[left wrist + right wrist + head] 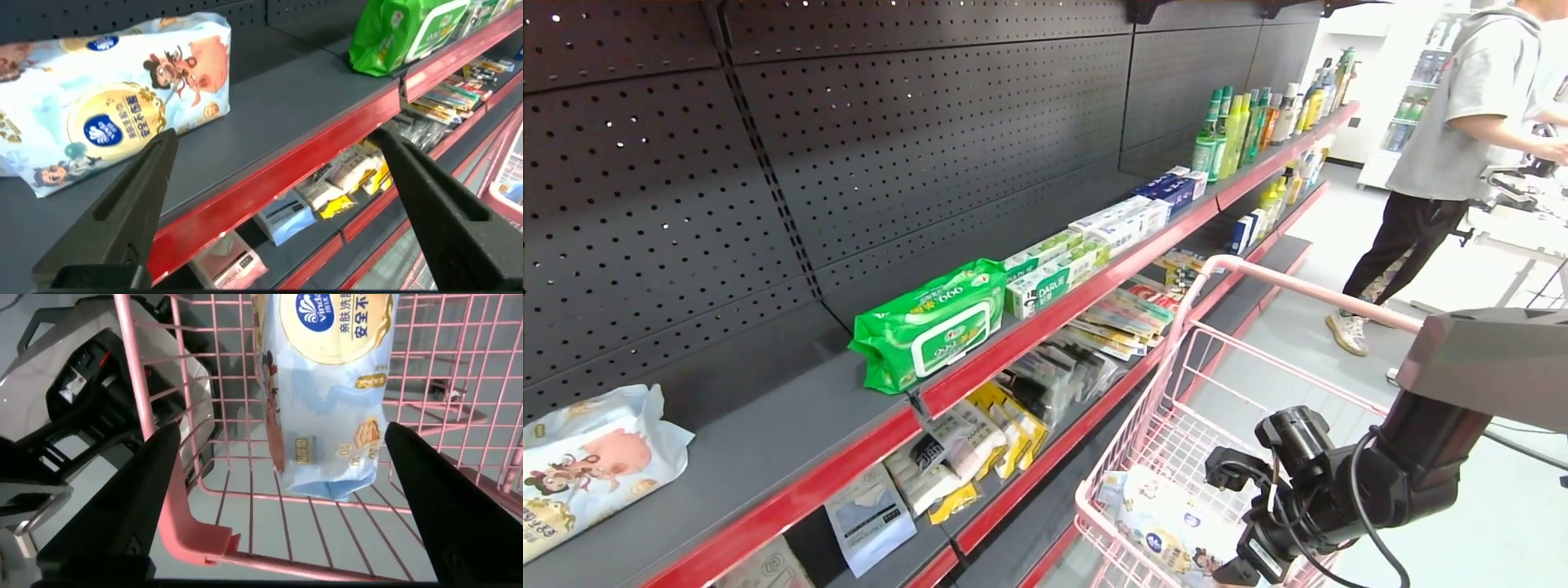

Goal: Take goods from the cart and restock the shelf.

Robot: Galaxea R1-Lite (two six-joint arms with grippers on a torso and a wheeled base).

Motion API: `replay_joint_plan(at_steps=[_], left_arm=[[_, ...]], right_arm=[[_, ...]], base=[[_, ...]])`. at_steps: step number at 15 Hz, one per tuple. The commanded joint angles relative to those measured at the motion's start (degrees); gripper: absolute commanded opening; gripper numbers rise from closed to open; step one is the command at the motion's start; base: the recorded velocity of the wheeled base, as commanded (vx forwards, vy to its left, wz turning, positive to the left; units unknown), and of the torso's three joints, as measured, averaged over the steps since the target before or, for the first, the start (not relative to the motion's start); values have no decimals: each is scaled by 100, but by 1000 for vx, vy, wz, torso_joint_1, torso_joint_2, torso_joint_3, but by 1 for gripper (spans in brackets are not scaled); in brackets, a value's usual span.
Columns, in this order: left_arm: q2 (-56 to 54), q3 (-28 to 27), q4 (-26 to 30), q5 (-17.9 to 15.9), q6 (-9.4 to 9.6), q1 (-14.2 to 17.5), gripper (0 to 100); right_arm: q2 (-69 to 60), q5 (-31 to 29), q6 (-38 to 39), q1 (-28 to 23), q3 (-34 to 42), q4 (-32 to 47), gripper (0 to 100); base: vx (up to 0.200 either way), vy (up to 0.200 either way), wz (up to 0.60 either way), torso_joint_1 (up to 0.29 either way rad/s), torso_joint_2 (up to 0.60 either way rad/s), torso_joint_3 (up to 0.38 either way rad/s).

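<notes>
A pale blue cartoon-printed pack [327, 392] lies in the pink wire cart [188, 539]; in the head view this pack [1168, 514] rests near the cart's front corner. My right gripper [286, 514] hangs open just above it, one finger on either side and neither touching. A matching white cartoon pack [114, 90] lies on the grey top shelf [270, 106]; the head view shows that pack [588, 465] at the far left. My left gripper [278, 220] is open in front of the shelf's red edge, holding nothing.
A green wipes pack [931, 322] and toothpaste boxes [1054, 269] lie further along the top shelf, with bottles [1233, 131] beyond. Bare shelf lies between the white and green packs. Lower shelves hold small packets [980, 441]. The cart's pink handle [1290, 282] stands beside the shelving.
</notes>
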Motion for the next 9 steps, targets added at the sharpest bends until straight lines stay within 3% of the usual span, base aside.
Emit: replay_joint_plan(at_steps=[1,4,9], left_arm=[[5,1,-1,5,6,0,100],[5,1,-1,5,23,0,100],[5,1,-1,5,111,0,100]], right_arm=[[-4,2,-3,2,17,-10,100],[-13,2,-170,-112,8,-10,100],[-13,10,-381,-323,52,-10,100]], base=[[0,0,0,-154,349,198],[0,0,0,-128,300,167],[0,0,0,-5,16,7]])
